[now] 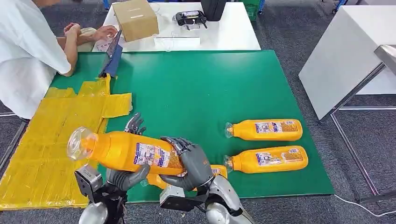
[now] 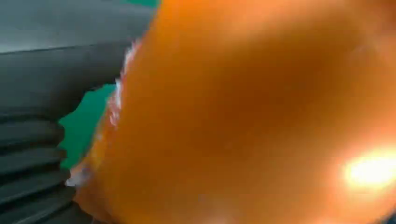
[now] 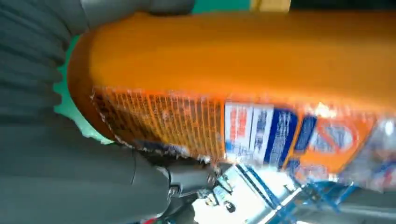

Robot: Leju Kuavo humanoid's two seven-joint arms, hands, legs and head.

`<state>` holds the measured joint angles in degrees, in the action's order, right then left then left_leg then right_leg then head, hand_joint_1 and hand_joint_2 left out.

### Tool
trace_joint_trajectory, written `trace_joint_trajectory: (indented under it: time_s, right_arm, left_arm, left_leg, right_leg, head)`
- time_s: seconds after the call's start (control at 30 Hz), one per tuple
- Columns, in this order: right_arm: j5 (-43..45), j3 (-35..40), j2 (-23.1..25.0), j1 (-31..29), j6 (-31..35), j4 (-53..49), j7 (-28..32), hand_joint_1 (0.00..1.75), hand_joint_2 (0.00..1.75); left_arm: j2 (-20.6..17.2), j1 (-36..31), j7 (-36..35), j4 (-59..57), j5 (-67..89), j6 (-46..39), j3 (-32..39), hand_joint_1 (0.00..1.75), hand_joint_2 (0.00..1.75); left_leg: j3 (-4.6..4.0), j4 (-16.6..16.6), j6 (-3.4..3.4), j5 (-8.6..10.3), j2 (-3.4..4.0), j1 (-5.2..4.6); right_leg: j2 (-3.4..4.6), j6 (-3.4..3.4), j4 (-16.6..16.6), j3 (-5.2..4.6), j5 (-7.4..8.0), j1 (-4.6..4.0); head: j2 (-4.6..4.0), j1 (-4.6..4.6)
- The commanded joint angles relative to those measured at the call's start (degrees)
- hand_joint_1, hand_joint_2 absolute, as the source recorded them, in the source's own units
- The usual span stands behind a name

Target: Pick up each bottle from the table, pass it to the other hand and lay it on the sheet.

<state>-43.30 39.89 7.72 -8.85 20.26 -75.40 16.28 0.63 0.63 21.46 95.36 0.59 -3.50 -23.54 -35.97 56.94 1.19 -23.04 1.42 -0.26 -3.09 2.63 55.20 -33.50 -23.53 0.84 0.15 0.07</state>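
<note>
Held bottle (image 1: pixel 123 151): orange, on its side above the green table's (image 1: pixel 196 88) near edge, clear cap toward the yellow sheet (image 1: pixel 51 140).
Right hand (image 1: pixel 191 161): fingers wrapped over the bottle's base end, gripping it.
Left hand (image 1: pixel 126 175): thumb under the bottle's middle, fingers behind it, open, not yet gripping.
Label: white and blue panels on orange; the print is too blurred to read.
Other bottles: two (image 1: pixel 266 129) (image 1: pixel 268 159) lie parallel near the table's right edge, caps pointing left; another (image 1: pixel 219 170) lies partly hidden under the right hand.
Sheet: covers the table's left side up to its near-left corner.
Far edge: a person's arms (image 1: pixel 77 37), cardboard box (image 1: pixel 135 18).
</note>
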Motion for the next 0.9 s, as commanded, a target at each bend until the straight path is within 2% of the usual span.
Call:
trace_joint_trajectory:
  time_s: [0.03, 0.43, 0.47, 0.8, 0.83, 0.9]
  right_arm:
    - [-2.73, 10.80, -1.81, -5.57, -2.19, 8.60, -0.68, 1.75, 1.75]
    - [-2.34, 11.77, -2.00, -6.06, -3.35, 9.58, -0.92, 1.75, 1.75]
    - [-2.13, 11.85, -1.99, -6.05, -3.33, 9.69, -0.94, 1.75, 1.75]
    - [-0.14, 10.36, -2.37, -5.06, -2.81, 9.18, -1.29, 1.75, 1.75]
    - [0.14, 10.02, -2.34, -4.86, -2.57, 9.01, -1.16, 1.75, 1.75]
    - [0.64, 9.52, -2.27, -4.63, -2.34, 8.70, -1.06, 1.75, 1.75]
  left_arm:
    - [0.74, -2.42, -0.67, -3.11, 0.04, 0.64, 0.84, 0.00, 1.75]
    - [1.12, -2.36, -0.57, -3.12, -0.34, 0.57, 1.31, 0.03, 1.75]
    - [1.55, -2.27, -0.29, -2.98, -0.85, 0.27, 1.79, 1.75, 1.75]
    - [2.29, -3.71, 1.18, -3.09, -0.40, -4.17, 4.68, 1.75, 1.75]
    - [2.21, -4.29, 1.22, -3.29, -0.01, -4.82, 4.90, 1.75, 1.75]
    - [2.32, -5.02, 1.46, -3.51, 1.38, -6.37, 5.12, 1.75, 1.75]
  left_leg:
    - [0.26, -0.06, -0.08, -0.07, -0.02, 0.07]
    - [0.39, -0.05, -0.10, -0.11, -0.20, 0.11]
    - [0.27, -0.05, -0.07, -0.06, -0.15, 0.09]
    - [0.33, -0.04, -0.09, -0.10, -0.25, 0.11]
    - [0.12, -0.05, -0.05, 0.00, -0.17, 0.08]
    - [0.38, -0.02, -0.10, -0.12, -0.33, 0.14]
  right_leg:
    - [0.23, -0.09, -0.09, 0.26, -0.04, -0.03]
    - [0.12, -0.12, -0.10, 0.42, -0.14, -0.04]
    - [0.09, -0.09, -0.09, 0.29, -0.09, -0.03]
    - [0.05, -0.11, -0.10, 0.37, -0.15, -0.05]
    - [-0.03, -0.06, -0.09, 0.14, -0.05, -0.05]
    - [0.01, -0.13, -0.09, 0.43, -0.19, -0.07]
  head:
    - [0.00, 0.00]
    - [0.00, 0.02]
    - [0.00, 0.02]
    - [0.00, 0.00]
    - [0.00, 0.02]
    - [0.00, 0.00]
